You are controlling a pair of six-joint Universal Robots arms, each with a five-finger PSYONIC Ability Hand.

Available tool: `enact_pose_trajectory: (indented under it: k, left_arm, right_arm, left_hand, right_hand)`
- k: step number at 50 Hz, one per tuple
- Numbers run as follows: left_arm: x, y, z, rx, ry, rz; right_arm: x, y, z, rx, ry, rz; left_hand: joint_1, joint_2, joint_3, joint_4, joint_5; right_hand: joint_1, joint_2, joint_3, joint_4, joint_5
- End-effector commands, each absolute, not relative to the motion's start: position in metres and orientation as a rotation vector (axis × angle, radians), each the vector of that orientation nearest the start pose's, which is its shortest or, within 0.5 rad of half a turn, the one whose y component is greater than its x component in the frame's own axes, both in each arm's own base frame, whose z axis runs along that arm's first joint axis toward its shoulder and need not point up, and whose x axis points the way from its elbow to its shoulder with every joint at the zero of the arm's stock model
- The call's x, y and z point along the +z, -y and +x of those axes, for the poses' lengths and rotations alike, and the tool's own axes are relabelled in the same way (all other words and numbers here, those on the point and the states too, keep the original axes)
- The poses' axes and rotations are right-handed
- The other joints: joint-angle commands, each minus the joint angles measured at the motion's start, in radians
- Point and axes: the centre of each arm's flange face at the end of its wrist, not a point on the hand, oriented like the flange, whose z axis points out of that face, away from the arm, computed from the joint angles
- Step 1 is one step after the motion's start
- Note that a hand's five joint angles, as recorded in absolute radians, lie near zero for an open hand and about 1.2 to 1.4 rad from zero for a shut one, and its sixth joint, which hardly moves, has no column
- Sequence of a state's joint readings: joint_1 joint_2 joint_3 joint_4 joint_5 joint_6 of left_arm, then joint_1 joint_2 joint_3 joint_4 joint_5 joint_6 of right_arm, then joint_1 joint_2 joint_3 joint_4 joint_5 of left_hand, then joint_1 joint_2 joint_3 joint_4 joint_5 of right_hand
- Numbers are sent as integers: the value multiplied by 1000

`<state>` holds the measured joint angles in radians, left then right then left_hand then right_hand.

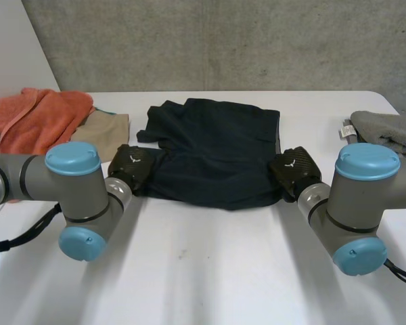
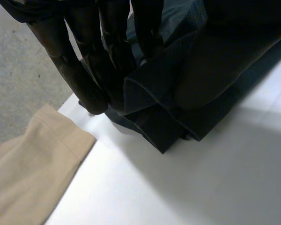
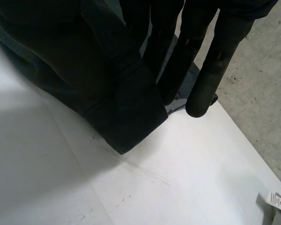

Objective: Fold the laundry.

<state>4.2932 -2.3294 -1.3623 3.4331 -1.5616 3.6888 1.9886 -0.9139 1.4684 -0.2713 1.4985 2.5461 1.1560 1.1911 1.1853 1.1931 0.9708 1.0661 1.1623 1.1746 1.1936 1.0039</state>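
Observation:
A dark navy garment [image 1: 216,149] lies spread on the white table [image 1: 210,271], with its far edge rumpled. My left hand [image 1: 132,166] is at the garment's near left corner. In the left wrist view its fingers [image 2: 84,65] press a folded bunch of the cloth [image 2: 201,84] against the thumb, which is on top of the fabric. My right hand [image 1: 294,169] is at the near right corner. In the right wrist view its fingers [image 3: 210,70] pinch that corner of the cloth [image 3: 126,108] the same way. Both corners are lifted slightly off the table.
An orange towel [image 1: 37,118] and a beige cloth [image 1: 108,125] lie at the table's far left. The beige cloth [image 2: 28,173] is close beside my left hand. A grey cloth [image 1: 386,128] with a white tag [image 3: 276,200] lies at the far right.

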Motion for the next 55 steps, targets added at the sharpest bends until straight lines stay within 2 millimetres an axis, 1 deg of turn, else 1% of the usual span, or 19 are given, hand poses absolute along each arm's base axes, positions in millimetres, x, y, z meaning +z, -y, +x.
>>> enact_pose_trajectory:
  k: [1,5,6,9,10,12,13,18,21,24,28,31,32,34,36,38,41,49,55]
  left_arm:
    - [136,310,-283,-1883,-2164,1140]
    - [156,275,-274,-1826,-2238,1226]
    - [162,256,-269,-1770,-2288,1286]
    - [169,223,-259,-1641,-2392,1388]
    - [174,201,-252,-1534,-2461,1452]
    - [178,179,-245,-1419,-2525,1511]
    - [182,159,-240,-1307,-2583,1575]
    - [190,115,-232,-1008,-2688,1762]
    - [195,107,-235,-965,-2681,1835]
    - [198,118,-240,-1053,-2620,1814]
    - [200,160,-255,-1300,-2467,1689]
    - [202,213,-274,-1528,-2330,1524]
    - [204,223,-279,-1575,-2303,1494]
    - [205,242,-289,-1671,-2265,1436]
    - [207,278,-310,-1855,-2184,1341]
    - [206,297,-321,-1951,-2131,1293]
    - [198,336,-343,-2115,-2012,1184]
    - [176,381,-373,-2277,-1831,1081]
    - [161,393,-387,-2332,-1779,1062]
  right_arm:
    - [141,294,275,-1794,-2277,-1306]
    - [158,277,266,-1606,-2334,-1414]
    - [162,274,263,-1565,-2346,-1439]
    - [177,257,250,-1357,-2389,-1555]
    - [184,246,241,-1210,-2414,-1631]
    - [190,236,234,-1081,-2424,-1700]
    - [193,229,230,-997,-2427,-1737]
    - [210,202,212,-650,-2377,-1895]
    - [210,205,210,-654,-2370,-1914]
    - [208,211,208,-673,-2388,-1900]
    - [207,232,209,-791,-2423,-1847]
    - [207,260,212,-989,-2506,-1679]
    - [206,275,214,-1111,-2543,-1562]
    - [203,287,216,-1201,-2569,-1469]
    - [199,310,221,-1405,-2571,-1346]
    - [196,322,225,-1518,-2551,-1315]
    - [185,352,235,-1823,-2455,-1272]
    - [160,393,251,-2214,-2273,-1228]
    - [144,414,254,-2354,-2244,-1248]
  left_hand:
    - [240,205,211,203,251]
    - [240,205,211,203,251]
    - [240,205,211,203,251]
    - [240,205,211,203,251]
    - [240,205,211,203,251]
    - [240,205,211,203,251]
    - [240,205,211,203,251]
    - [240,205,211,203,251]
    - [240,205,211,203,251]
    - [240,205,211,203,251]
    - [240,205,211,203,251]
    - [240,205,211,203,251]
    - [240,205,211,203,251]
    - [240,205,211,203,251]
    - [240,205,211,203,251]
    - [240,205,211,203,251]
    - [240,205,211,203,251]
    - [240,205,211,203,251]
    - [240,205,211,203,251]
  right_hand:
    - [330,234,222,203,218]
    - [330,234,222,203,218]
    - [330,234,222,203,218]
    - [330,234,222,203,218]
    - [330,234,222,203,218]
    - [330,234,222,203,218]
    - [330,234,222,203,218]
    - [330,234,222,203,218]
    - [330,234,222,203,218]
    - [330,234,222,203,218]
    - [330,234,222,203,218]
    - [330,234,222,203,218]
    - [330,234,222,203,218]
    - [330,234,222,203,218]
    - [330,234,222,203,218]
    - [330,234,222,203,218]
    - [330,234,222,203,218]
    - [330,234,222,203,218]
    - [330,234,222,203,218]
